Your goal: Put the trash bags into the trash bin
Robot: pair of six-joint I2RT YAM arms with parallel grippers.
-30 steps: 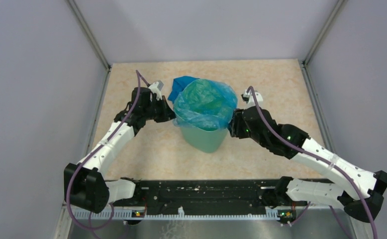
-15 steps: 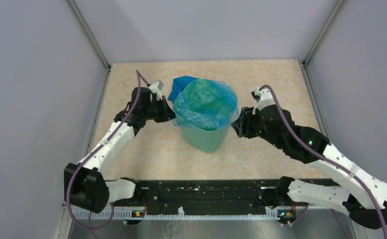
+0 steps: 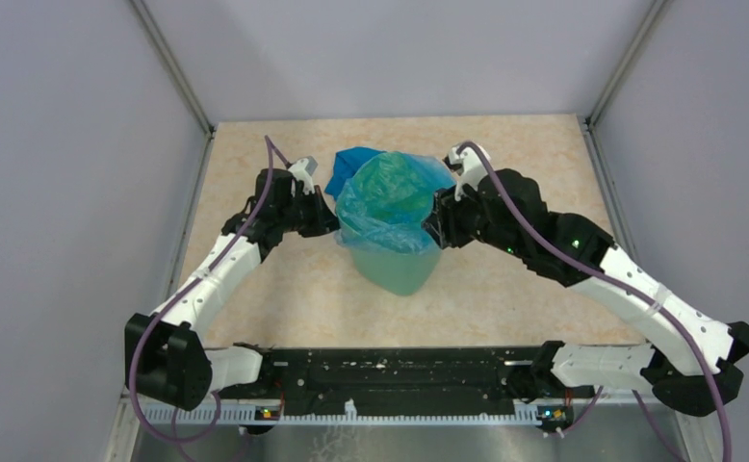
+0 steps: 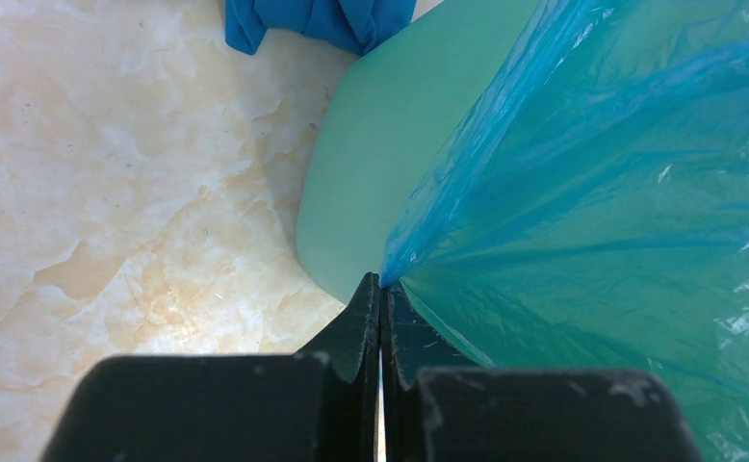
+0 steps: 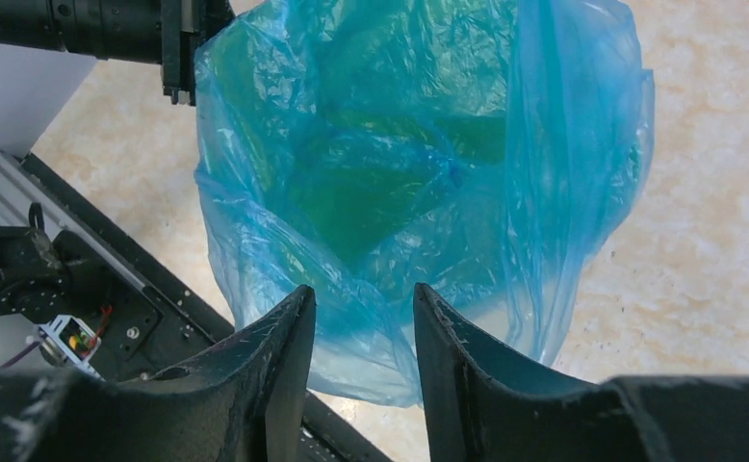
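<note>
The mint-green trash bin (image 3: 398,271) stands mid-table. A translucent light-blue trash bag (image 3: 390,202) hangs inside it, its film draped over the rim. My left gripper (image 3: 332,223) is shut on the bag's left edge at the bin's left rim; in the left wrist view the closed gripper (image 4: 380,281) pinches the film (image 4: 582,173) against the bin wall (image 4: 380,164). My right gripper (image 3: 435,223) is open above the bin's right rim. In the right wrist view its fingers (image 5: 289,332) straddle the bag's near edge (image 5: 371,337) without closing.
A folded dark-blue bundle (image 3: 349,166) lies on the table behind the bin's left side; it also shows in the left wrist view (image 4: 322,21). Grey walls enclose the table on three sides. The black rail (image 3: 400,371) runs along the near edge.
My right arm swung away from the bin's right side, then rose and came in over the right rim. The left gripper kept its hold and did not move.
</note>
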